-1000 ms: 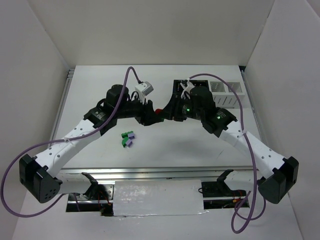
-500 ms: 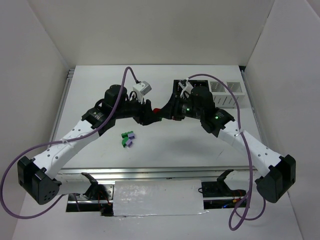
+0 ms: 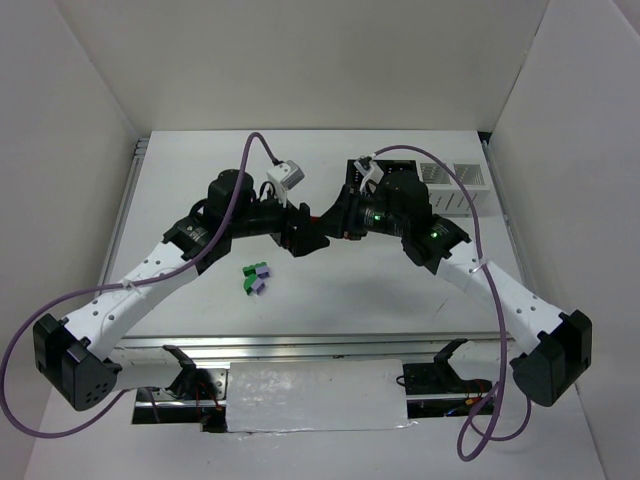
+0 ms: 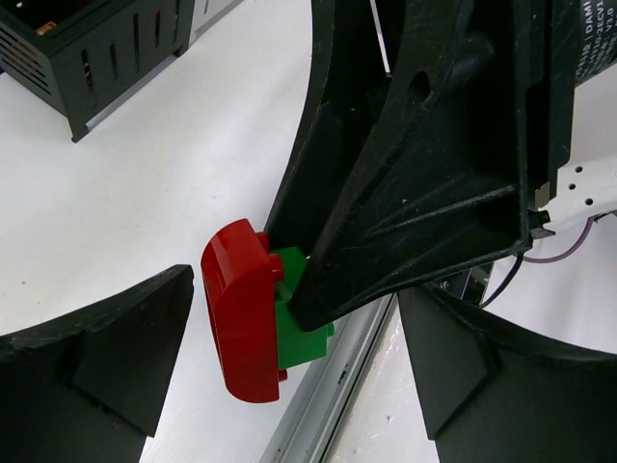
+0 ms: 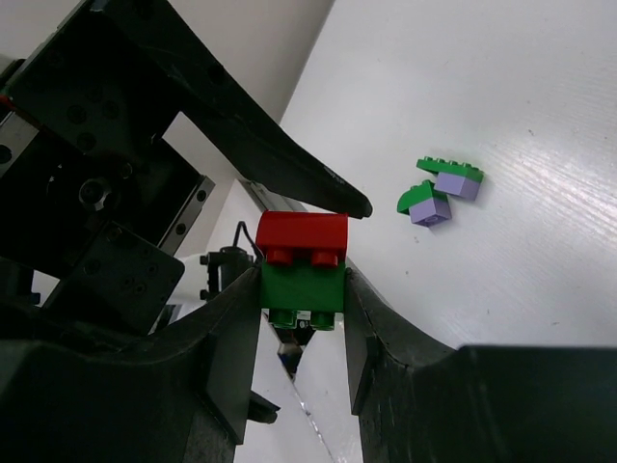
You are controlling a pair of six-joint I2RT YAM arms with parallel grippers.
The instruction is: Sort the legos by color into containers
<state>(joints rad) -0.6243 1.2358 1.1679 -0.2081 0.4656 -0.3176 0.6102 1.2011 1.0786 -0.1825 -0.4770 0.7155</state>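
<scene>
Two joined legos hang above the table: a green brick (image 5: 301, 285) with a red brick (image 5: 301, 232) stuck on it. My right gripper (image 5: 302, 289) is shut on the green brick, its fingers pressing both sides. My left gripper (image 4: 297, 289) faces it and is open, its fingers (image 4: 116, 357) standing apart on either side of the red brick (image 4: 241, 323) without touching it. In the top view the two grippers (image 3: 305, 228) (image 3: 335, 225) meet at mid-table. A small cluster of green and purple legos (image 3: 257, 277) lies on the table. The containers (image 3: 440, 180) stand at the back right.
A black bin (image 4: 96, 48) of the row shows at the upper left of the left wrist view. The loose green and purple bricks (image 5: 439, 191) lie on the white table beyond the right gripper. A metal rail runs along the table's near edge (image 3: 300, 345).
My left gripper has opened and let go of the red brick. The right gripper still holds the green brick with the red one attached, and both arms have barely shifted.
</scene>
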